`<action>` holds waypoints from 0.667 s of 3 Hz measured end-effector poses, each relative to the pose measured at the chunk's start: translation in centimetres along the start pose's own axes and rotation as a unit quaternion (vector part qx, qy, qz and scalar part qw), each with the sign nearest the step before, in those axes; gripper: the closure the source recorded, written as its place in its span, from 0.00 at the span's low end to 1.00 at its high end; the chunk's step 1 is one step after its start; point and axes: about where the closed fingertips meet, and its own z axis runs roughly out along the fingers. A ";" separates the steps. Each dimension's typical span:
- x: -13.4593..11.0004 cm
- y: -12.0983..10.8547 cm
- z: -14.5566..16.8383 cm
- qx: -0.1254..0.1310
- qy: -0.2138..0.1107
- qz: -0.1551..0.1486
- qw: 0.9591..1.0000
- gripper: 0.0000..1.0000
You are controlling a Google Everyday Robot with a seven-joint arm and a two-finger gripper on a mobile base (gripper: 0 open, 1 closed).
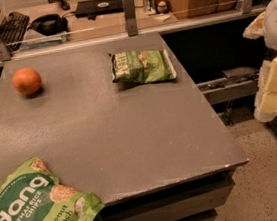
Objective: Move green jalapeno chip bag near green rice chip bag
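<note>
The green jalapeno chip bag point(142, 66) lies flat near the far edge of the counter point(132, 143), somewhat toward the far right corner. Its long axis runs along that far edge, and its white end seam faces the right edge. The green rice chip bag point(37, 210) sits at the near left corner, partly hanging over the near edge, so the two bags are well apart on a diagonal across the counter. An orange point(26, 81) rests near the far left corner, off that diagonal.

The end effector point(272, 91) hangs off the counter, out beyond the right edge and above the floor, holding nothing; it is wide apart. From there the jalapeno bag lies to its left and a little farther back, with its seam end nearest. The coming move probably means reaching left over the right edge toward that short end.
</note>
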 end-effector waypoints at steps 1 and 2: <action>-0.3 -0.2 0.1 0.005 -0.006 0.000 1.000 0.00; -4.5 -4.1 5.3 0.011 -0.055 -0.006 0.998 0.00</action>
